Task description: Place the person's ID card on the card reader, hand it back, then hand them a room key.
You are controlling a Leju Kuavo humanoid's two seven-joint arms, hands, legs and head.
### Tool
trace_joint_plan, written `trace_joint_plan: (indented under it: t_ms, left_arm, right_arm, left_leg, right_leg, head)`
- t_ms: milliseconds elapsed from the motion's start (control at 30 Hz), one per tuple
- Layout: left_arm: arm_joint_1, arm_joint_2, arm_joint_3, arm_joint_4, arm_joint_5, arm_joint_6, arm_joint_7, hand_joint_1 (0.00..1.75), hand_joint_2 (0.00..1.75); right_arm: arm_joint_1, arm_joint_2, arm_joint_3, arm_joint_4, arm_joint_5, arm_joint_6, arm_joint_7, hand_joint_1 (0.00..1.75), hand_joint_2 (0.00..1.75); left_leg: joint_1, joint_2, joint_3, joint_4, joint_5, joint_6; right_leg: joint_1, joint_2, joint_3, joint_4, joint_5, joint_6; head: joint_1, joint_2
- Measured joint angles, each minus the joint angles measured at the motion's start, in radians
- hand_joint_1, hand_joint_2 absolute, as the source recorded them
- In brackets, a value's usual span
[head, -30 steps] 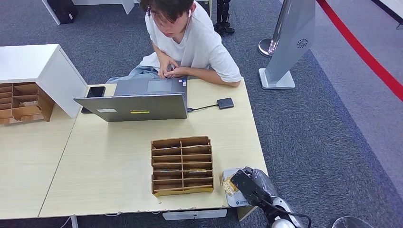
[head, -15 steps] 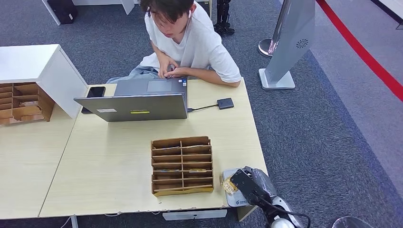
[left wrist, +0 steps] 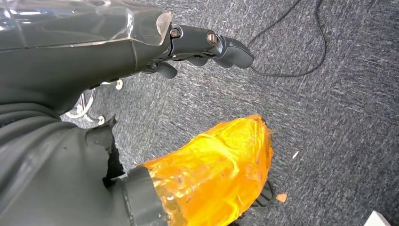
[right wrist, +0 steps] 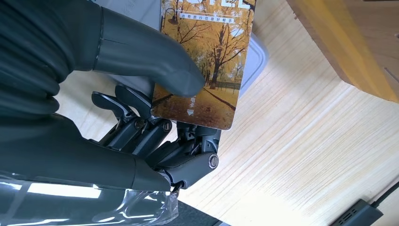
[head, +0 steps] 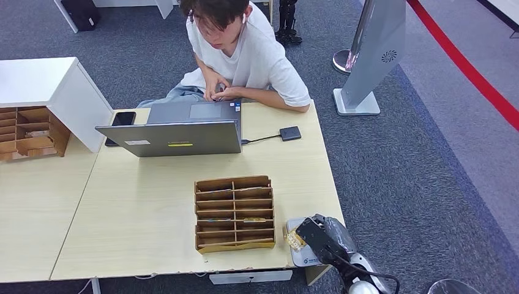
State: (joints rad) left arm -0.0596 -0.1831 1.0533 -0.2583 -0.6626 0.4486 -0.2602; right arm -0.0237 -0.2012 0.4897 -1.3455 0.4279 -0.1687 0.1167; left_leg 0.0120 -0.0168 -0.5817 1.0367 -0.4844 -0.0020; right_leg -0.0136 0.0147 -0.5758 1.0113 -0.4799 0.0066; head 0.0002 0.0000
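The right hand [right wrist: 155, 117] pinches the card [right wrist: 207, 61] between thumb and fingers over the card reader [head: 300, 248]; thin, stiff, glossy and likely slippery, it is best held by its flat faces near one edge.

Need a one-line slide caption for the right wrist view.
Right hand pinches an autumn-tree card between thumb and fingers above the grey card reader on the wooden table.

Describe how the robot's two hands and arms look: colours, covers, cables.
The right hand is dark grey, with a thick smooth thumb, darker linked fingers with bare screws, and a ribbed grey cover under clear plastic film. In the head view a black cable runs along its silver arm. The left hand is similar, and glossy orange film covers its thumb.
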Motion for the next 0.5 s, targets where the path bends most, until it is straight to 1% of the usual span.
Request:
trace_joint_plan:
  t_ms: [500]
  left_arm:
    - [0.0, 0.0, 0.0, 0.0, -0.001, -0.001, 0.0, 0.0, 0.0]
  right_arm:
    - [-0.003, 0.001, -0.004, 0.0, 0.001, 0.002, 0.0, 1.75, 1.75]
  left_leg:
    - [0.0, 0.0, 0.0, 0.0, 0.0, 0.0]
  right_leg:
    - [0.0, 0.0, 0.0, 0.0, 0.0, 0.0]
  head:
    - [0.0, 0.0]
